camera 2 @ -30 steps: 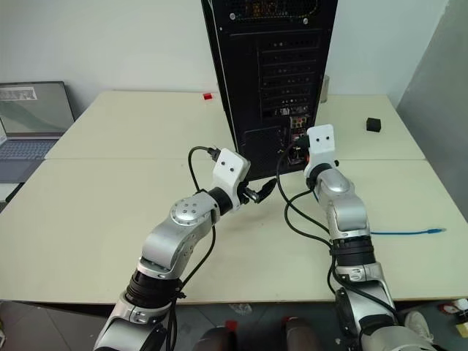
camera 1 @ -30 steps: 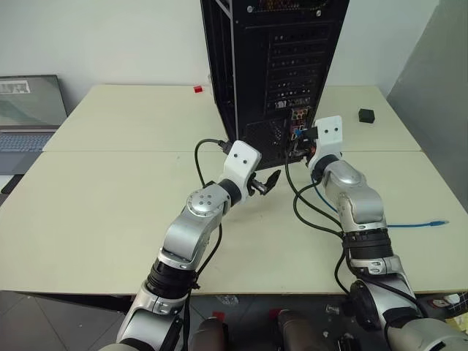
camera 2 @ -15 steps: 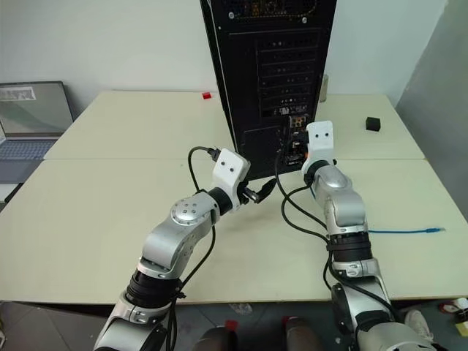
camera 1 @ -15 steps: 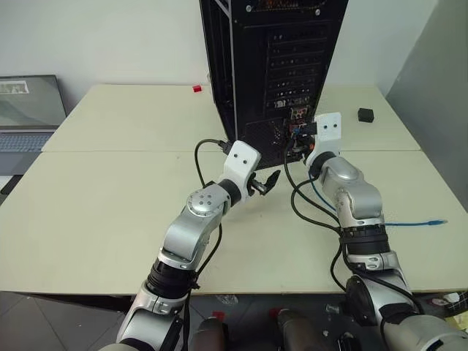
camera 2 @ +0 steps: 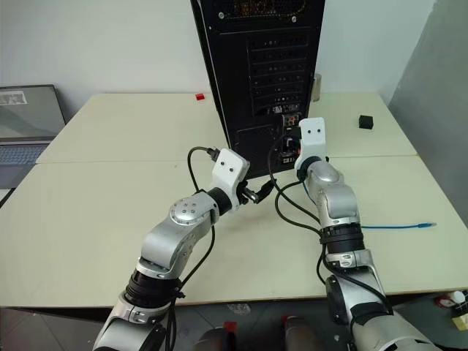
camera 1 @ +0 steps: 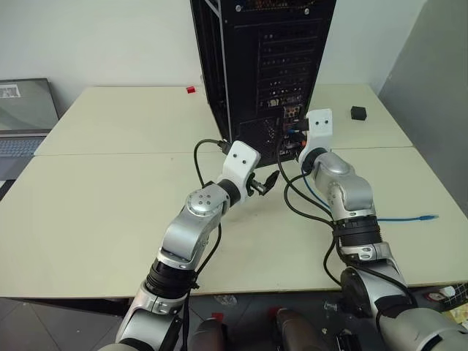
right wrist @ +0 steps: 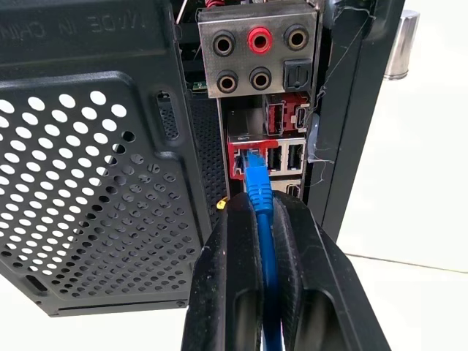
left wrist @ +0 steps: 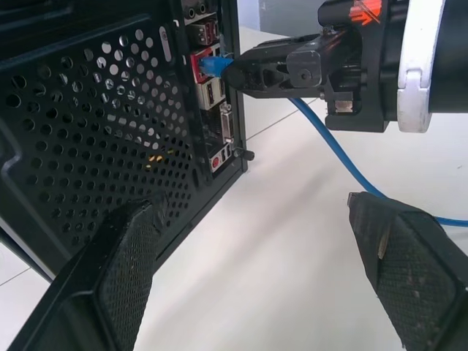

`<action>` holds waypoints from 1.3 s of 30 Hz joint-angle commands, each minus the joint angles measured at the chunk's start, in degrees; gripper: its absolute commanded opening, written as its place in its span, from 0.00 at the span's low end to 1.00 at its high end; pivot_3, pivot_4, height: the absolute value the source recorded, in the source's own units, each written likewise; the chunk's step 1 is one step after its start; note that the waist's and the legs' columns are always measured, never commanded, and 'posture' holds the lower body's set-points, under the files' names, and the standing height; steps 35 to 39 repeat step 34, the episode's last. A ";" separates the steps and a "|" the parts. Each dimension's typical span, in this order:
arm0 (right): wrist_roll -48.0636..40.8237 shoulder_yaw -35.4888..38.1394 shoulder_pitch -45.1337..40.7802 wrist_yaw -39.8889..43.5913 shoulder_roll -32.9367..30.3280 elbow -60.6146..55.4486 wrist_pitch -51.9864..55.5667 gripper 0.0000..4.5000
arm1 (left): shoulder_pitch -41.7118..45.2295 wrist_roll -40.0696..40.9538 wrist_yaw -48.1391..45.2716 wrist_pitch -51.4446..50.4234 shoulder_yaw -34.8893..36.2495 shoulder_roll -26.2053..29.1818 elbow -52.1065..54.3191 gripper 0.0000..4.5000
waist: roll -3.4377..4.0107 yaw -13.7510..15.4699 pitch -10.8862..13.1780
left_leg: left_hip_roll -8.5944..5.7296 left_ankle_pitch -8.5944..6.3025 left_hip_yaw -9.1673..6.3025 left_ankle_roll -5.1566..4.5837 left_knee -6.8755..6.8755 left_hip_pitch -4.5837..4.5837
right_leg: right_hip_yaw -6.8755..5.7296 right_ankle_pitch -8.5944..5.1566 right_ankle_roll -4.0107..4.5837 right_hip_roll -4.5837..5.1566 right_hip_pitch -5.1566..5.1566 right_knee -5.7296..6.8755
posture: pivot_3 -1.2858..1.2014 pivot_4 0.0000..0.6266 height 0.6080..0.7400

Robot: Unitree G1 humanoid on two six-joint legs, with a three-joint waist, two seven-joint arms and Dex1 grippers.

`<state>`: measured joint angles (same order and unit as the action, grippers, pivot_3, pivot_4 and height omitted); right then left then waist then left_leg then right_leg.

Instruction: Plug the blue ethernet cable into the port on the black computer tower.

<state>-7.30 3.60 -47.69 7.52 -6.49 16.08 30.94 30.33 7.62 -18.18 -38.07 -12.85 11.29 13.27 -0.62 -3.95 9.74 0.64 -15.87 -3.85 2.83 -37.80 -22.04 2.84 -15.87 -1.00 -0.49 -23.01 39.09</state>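
The thin bright-blue ethernet cable [right wrist: 259, 201] was clamped in the right gripper [right wrist: 265, 219], its plug at the red-framed port [right wrist: 245, 155] of the tall black metal computer tower [camera 1: 263, 66], seemingly seated; the left gripper [left wrist: 256, 256] stood apart.

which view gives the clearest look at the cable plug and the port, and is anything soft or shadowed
Right wrist view: sharp on the blue ethernet cable plug at the port, evenly lit. Left wrist view: the left gripper fingers loom soft in the foreground, casting faint shadows on the table. Eye views: the black computer tower rear is too dark to read.

Blue ethernet cable [right wrist: 258, 191] plug at tower [right wrist: 88, 183] port [right wrist: 245, 157]
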 commanded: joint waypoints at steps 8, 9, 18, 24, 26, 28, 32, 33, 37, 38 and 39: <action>0.31 -1.51 3.52 6.92 -6.57 -8.63 -1.23 0.42 | -0.07 0.03 -2.44 1.00 3.18 4.22 0.90 0.94 | 0.00 1.12 0.00 | 0.04 0.01 -0.10 0.01 -0.01 -0.62 | -0.20 0.01 0.00 0.10 -0.31 -0.05 | 0.52 0.24 1.00; 0.24 -1.65 3.83 7.42 -6.90 -9.16 -0.95 0.48 | -0.05 0.19 -2.72 1.02 3.36 4.48 0.78 0.94 | 0.00 1.24 0.00 | 0.01 0.01 -0.10 0.02 -0.02 -0.68 | -0.23 0.01 0.00 0.14 -0.33 -0.09 | 0.52 0.24 1.00; -3.87 -0.35 9.20 17.39 -16.40 -20.52 5.18 0.89 | 0.89 0.09 -8.86 1.39 4.96 11.84 -0.16 0.94 | 0.02 2.10 0.01 | -0.10 0.01 -0.33 0.01 -0.04 -0.75 | -0.47 0.01 -0.01 0.41 -0.36 -0.08 | 0.52 0.24 1.00; -9.67 2.97 12.45 26.13 -24.89 -25.71 8.28 0.99 | 1.53 2.84 -13.30 2.20 6.71 13.79 -0.47 0.94 | 0.00 2.17 0.02 | -0.17 0.01 -0.31 0.00 -0.07 -0.76 | -0.51 0.01 -0.02 0.40 -0.34 -0.11 | 0.52 0.24 1.00; -10.96 3.83 13.32 27.51 -26.77 -26.39 8.60 0.99 | 2.06 3.59 -14.11 1.96 7.49 14.10 -1.05 0.94 | 0.00 2.17 0.02 | -0.17 0.00 -0.30 0.00 -0.07 -0.77 | -0.51 0.01 -0.02 0.40 -0.33 -0.12 | 0.52 0.24 1.00; -11.90 4.69 14.51 29.46 -29.01 -26.91 8.29 0.99 | 3.04 4.80 -15.73 1.71 8.22 14.84 -1.88 0.94 | -0.01 2.16 0.03 | -0.15 0.00 -0.29 0.00 -0.07 -0.76 | -0.51 0.01 -0.02 0.40 -0.33 -0.11 | 0.52 0.24 1.00; -12.87 4.81 15.61 30.82 -30.83 -27.45 8.08 0.99 | 4.06 5.68 -18.16 3.12 8.75 16.13 -3.08 0.94 | -0.02 2.00 0.03 | -0.12 0.00 -0.23 -0.01 -0.08 -0.71 | -0.52 0.01 -0.02 0.23 -0.29 -0.10 | 0.52 0.24 1.00; -12.99 4.55 15.67 30.86 -30.89 -27.68 8.07 0.99 | 4.08 5.91 -18.71 3.32 8.84 16.46 -3.23 0.94 | -0.02 1.95 0.03 | -0.12 0.00 -0.20 -0.01 -0.08 -0.68 | -0.48 0.01 -0.02 0.20 -0.29 -0.09 | 0.52 0.24 1.00; -13.05 4.38 15.69 30.86 -30.86 -27.75 7.96 0.99 | 4.17 5.97 -18.97 3.51 8.91 16.62 -3.48 0.94 | -0.02 1.95 0.03 | -0.10 0.00 -0.18 0.00 -0.08 -0.67 | -0.47 0.01 -0.02 0.18 -0.29 -0.08 | 0.52 0.24 1.00; -13.05 4.38 15.69 30.86 -30.86 -27.75 7.96 0.99 | 4.17 5.97 -18.97 3.51 8.91 16.62 -3.48 0.94 | -0.02 1.95 0.03 | -0.10 0.00 -0.18 0.00 -0.08 -0.67 | -0.47 0.01 -0.02 0.18 -0.29 -0.08 | 0.52 0.24 1.00; -13.05 4.38 15.69 30.86 -30.86 -27.75 7.96 0.99 | 4.17 5.97 -18.97 3.51 8.91 16.62 -3.48 0.94 | -0.02 1.95 0.03 | -0.10 0.00 -0.18 0.00 -0.08 -0.67 | -0.47 0.01 -0.02 0.18 -0.29 -0.08 | 0.52 0.24 1.00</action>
